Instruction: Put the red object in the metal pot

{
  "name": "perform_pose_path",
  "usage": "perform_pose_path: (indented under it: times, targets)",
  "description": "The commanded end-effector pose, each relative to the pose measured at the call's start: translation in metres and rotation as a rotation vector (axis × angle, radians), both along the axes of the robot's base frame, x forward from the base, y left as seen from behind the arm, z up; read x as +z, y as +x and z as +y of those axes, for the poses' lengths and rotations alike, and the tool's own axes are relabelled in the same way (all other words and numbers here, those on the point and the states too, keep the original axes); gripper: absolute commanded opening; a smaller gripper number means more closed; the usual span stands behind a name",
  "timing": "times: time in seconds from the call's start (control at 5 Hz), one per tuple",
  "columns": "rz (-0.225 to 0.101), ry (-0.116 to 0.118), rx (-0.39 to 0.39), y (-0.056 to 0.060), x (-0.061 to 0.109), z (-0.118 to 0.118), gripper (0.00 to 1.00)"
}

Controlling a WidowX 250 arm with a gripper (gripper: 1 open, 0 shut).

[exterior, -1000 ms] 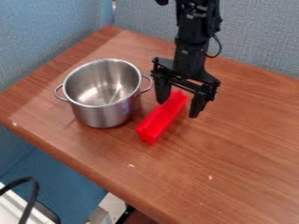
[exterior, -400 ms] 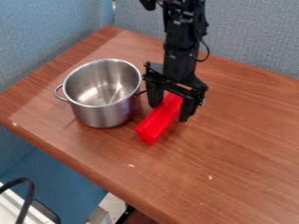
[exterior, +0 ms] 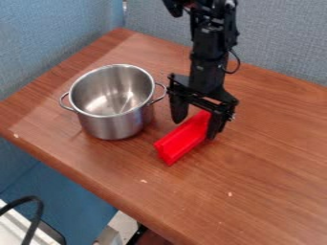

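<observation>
The gripper [exterior: 200,111] hangs straight down with jaws spread wide, straddling the upper end of the red block [exterior: 185,139], which lies on the wooden table [exterior: 243,191] at the steel pot's [exterior: 113,99] four o'clock.

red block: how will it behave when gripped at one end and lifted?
Red block looks rigid and flat-sided, so it likely won't roll or flex. The open tool straddles its far end, so it may tip downward when lifted. Matte faces probably grip fine.

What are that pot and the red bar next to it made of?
The pot looks like polished steel: shiny, with bright reflections inside. The red bar is matte and evenly coloured, probably plastic or painted wood; the picture cannot settle which.
</observation>
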State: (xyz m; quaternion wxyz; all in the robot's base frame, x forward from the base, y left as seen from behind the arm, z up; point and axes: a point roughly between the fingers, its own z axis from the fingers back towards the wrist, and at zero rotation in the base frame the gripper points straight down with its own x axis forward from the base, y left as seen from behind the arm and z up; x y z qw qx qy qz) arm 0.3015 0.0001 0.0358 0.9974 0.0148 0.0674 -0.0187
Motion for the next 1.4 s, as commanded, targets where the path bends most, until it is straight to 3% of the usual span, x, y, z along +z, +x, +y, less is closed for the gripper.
perform_pose_path:
  times: [0.0,0.2,0.4,0.8,1.2]
  targets:
    - [-0.049,0.006,0.035,0.015,0.008,-0.007,1.00]
    - [-0.048,0.008,-0.015,0.017,0.004,-0.010,1.00]
    - [-0.050,0.007,-0.065,0.018,0.001,-0.014,0.00]
    - [-0.052,-0.025,-0.200,0.013,0.008,-0.016,0.00]
    - [-0.049,-0.039,-0.326,0.005,0.023,-0.022,0.00]
